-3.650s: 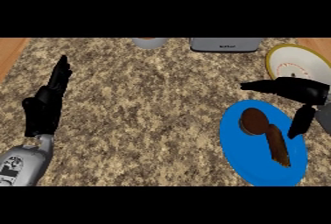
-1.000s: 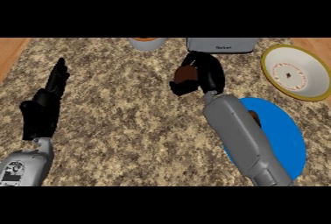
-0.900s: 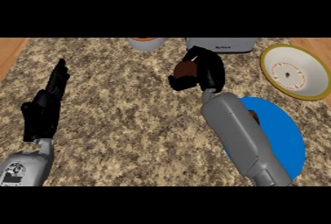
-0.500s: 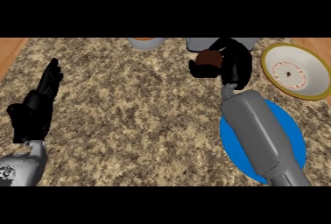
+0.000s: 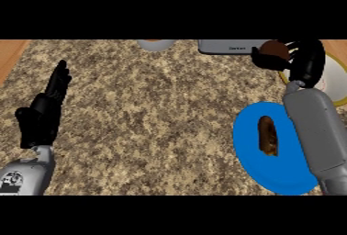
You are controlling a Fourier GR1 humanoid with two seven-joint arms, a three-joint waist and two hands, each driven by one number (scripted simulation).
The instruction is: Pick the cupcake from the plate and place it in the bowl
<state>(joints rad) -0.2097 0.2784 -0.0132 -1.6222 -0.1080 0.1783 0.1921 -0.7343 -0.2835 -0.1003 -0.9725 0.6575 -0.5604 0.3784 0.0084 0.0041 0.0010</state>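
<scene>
The counter (image 5: 156, 114) is a speckled stone top, brown and beige with dark grains. Past the left hand (image 5: 42, 114), at the far left corner, a strip of warm wood (image 5: 12, 53) borders it. Just beside the right hand (image 5: 301, 59), on its left, a flat grey box (image 5: 230, 47) lies at the far edge. Further left is a pale round vessel (image 5: 157, 44). The light is soft and even.

Open middle of the table, crowded right side and far edge

The table (image 5: 156, 119) lies bare from its centre down to 6 o'clock. At 9 the left robot hand (image 5: 42, 114) stands open, fingers up. At 12 sits a grey dish (image 5: 156, 44), and at 1 a grey box (image 5: 234, 46). At 2 the right robot hand (image 5: 308, 64), curled round the cupcake (image 5: 274, 50), overlaps the bowl (image 5: 335, 82). Its forearm (image 5: 315, 133) crosses the blue plate (image 5: 251, 151) at 4.
</scene>
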